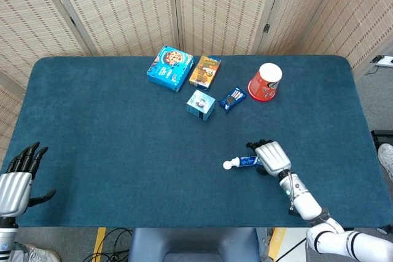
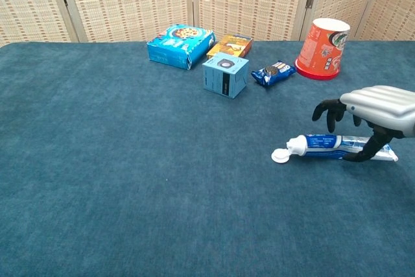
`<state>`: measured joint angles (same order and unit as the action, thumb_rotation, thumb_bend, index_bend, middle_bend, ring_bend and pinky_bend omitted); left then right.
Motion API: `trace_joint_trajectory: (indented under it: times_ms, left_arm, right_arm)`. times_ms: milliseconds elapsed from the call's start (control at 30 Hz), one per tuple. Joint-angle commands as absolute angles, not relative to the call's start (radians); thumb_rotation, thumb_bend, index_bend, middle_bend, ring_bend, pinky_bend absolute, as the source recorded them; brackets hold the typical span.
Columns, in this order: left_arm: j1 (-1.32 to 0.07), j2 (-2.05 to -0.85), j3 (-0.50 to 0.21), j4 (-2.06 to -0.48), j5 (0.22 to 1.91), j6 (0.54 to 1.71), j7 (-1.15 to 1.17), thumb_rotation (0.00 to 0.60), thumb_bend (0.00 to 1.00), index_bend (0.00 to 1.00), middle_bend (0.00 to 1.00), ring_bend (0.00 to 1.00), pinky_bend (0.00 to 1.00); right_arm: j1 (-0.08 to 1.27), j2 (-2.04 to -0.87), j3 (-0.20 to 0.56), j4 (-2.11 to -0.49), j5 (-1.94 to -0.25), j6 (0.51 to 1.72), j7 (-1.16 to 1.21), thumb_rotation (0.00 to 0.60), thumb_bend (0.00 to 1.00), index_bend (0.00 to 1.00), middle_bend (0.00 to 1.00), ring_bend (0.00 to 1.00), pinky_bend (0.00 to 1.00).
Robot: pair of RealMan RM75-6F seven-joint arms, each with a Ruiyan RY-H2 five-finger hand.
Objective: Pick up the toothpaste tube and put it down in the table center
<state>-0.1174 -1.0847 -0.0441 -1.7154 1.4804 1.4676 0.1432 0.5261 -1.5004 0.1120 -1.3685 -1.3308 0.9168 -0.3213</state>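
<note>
I have the right robot hand (image 2: 375, 116) poised over the toothpaste tube (image 2: 337, 147), palm down, fingers spread and arched; the chest view shows one dark fingertip (image 2: 360, 156) reaching down to the near edge of the tube, the others hanging above its far side. I read the hand as open and holding nothing, the tube lying flat on the desk (image 1: 110, 133). In the head view the same right robot hand (image 1: 271, 157) covers the tail end of the toothpaste tube (image 1: 244, 162), with only the cap end showing to its left.

The tube lies right of centre on the near half of the blue desk, long axis running left to right, white cap (image 2: 281, 155) flipped open at its left end.

My left robot hand (image 1: 19, 176) sits at the near left corner of the desk, fingers apart, empty, well away from everything.

Far side of the desk, left to right: a blue cookie box (image 1: 170, 67), an orange snack box (image 1: 205, 71) just beside it, a small light-blue carton (image 1: 201, 104) nearer to me, a dark blue cookie packet (image 1: 232, 99), and a red cup (image 1: 265, 82) standing upside down.
</note>
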Motion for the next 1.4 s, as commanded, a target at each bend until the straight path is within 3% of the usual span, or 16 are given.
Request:
trace_joint_trajectory:
  times_ms: [33,233,533,900,1167,1400]
  left_arm:
    - [-0.116,-1.086,-0.044,-1.712,1.478,1.468,0.140,0.600,0.00,0.10,0.02,0.06,0.16]
    - [-0.114,-1.090,-0.044,-1.703,1.477,1.470,0.132,0.600,0.00,0.10,0.02,0.06,0.16]
    - [-0.115,-1.089,-0.046,-1.701,1.479,1.469,0.130,0.600,0.00,0.10,0.02,0.06,0.16]
    - [-0.130,-1.081,-0.059,-1.701,1.477,1.458,0.124,0.600,0.00,0.11,0.02,0.06,0.16]
    - [-0.189,-1.070,-0.091,-1.704,1.497,1.411,0.073,0.600,0.00,0.10,0.02,0.06,0.16]
    - [-0.265,-1.100,-0.111,-1.694,1.548,1.359,0.043,0.600,0.04,0.06,0.02,0.06,0.16]
  right_arm:
    - [0.536,-1.518,0.102,-1.346,-1.322,0.909,-0.331,0.600,0.28,0.33,0.42,0.30,0.39]
    - [0.541,-1.534,0.093,-1.321,-1.317,0.914,-0.328,0.600,0.36,0.42,0.48,0.35,0.42]
    - [0.549,-1.526,0.087,-1.317,-1.307,0.916,-0.332,0.600,0.38,0.44,0.49,0.36,0.42]
    - [0.563,-1.520,0.087,-1.362,-1.367,0.960,-0.260,0.600,0.54,0.71,0.69,0.55,0.52]
    - [0.599,-1.479,0.118,-1.508,-1.481,1.010,-0.020,0.600,0.54,0.73,0.71,0.58,0.55]
    - [0.662,-1.528,0.159,-1.561,-1.521,1.002,0.188,0.600,0.54,0.73,0.71,0.58,0.55]
